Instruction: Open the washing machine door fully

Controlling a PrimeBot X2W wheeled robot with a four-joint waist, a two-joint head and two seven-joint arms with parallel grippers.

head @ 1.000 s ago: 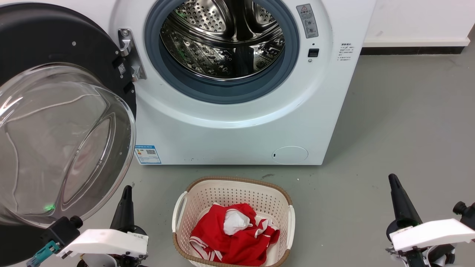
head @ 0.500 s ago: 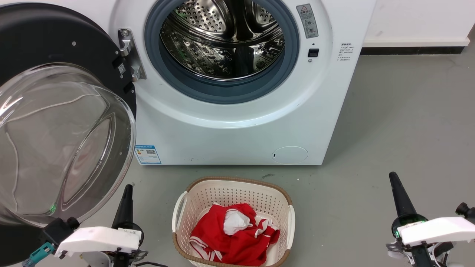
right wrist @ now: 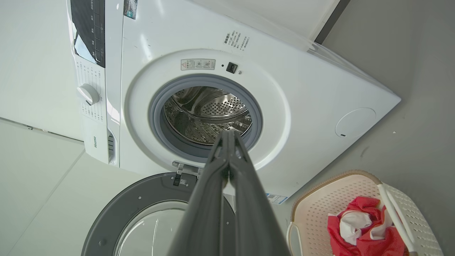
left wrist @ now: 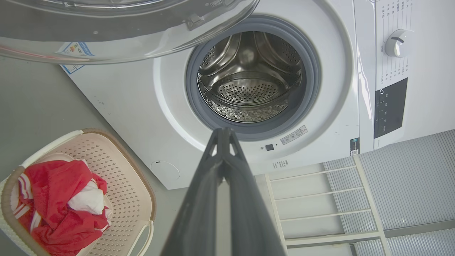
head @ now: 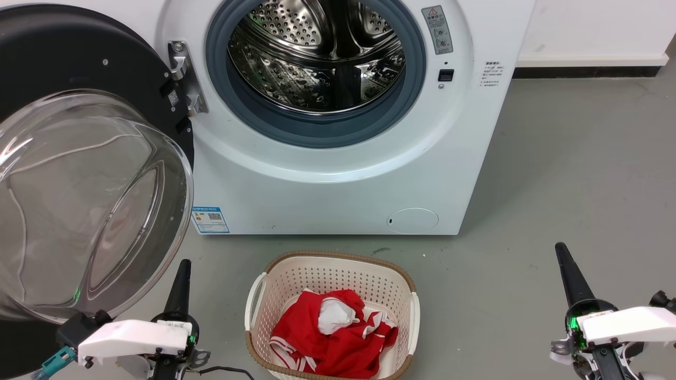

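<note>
In your head view the washing machine door (head: 90,174) stood swung out to the left of the washing machine (head: 338,179), hanging from its hinge (head: 182,79), glass bowl bulging toward the camera. Its left and lower edges ran off the frame, so you could not see its whole outline. It was probably near its limit, though no view settled that. The machine's top was cut off as well. The drum (head: 322,53) lay open to sight inside the grey-blue gasket (head: 317,132). Through the door's glass the floor looked smeared and hard to read. In the right wrist view that gripper's own fingers covered part of the door.

Your left gripper (head: 185,264) sat low, just beside the door's lower rim in the head view. The left wrist view showed it clear of the door, with its jaws pressed together at the tips and gripping nothing. Your right gripper (head: 561,248) hung over bare floor (head: 554,158), well right of the laundry basket (head: 338,257), likewise clenched and empty. The basket held a red garment (head: 332,338) and stood in front of the machine, its near edge cut off.
</note>
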